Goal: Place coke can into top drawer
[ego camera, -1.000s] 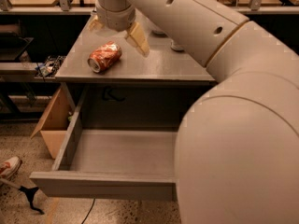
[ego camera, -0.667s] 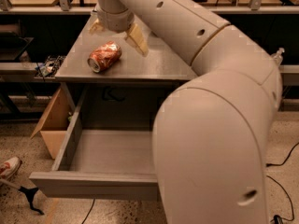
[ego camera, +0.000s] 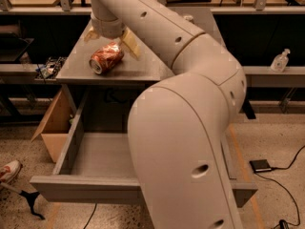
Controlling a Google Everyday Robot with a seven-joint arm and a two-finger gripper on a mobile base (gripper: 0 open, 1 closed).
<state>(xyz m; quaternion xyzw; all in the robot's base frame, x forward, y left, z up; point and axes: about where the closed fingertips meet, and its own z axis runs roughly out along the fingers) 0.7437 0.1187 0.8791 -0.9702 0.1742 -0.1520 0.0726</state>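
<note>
The coke can, red-orange with a silver end, lies on its side near the front left of the grey table. My gripper hangs just above and behind the can. It is open, with one tan finger to the can's right and the other at its upper left. It holds nothing. The top drawer is pulled fully out below the table, and its grey inside is bare where it shows. My arm covers the drawer's right half.
An open cardboard box stands on the floor left of the drawer. A shoe lies at the far left. A small black device with a cable lies on the floor at right. A clear bottle stands on the right shelf.
The gripper has shifted slightly left and down toward the can. The arm's elbow has swung left across the view. The can and drawer have not moved.
</note>
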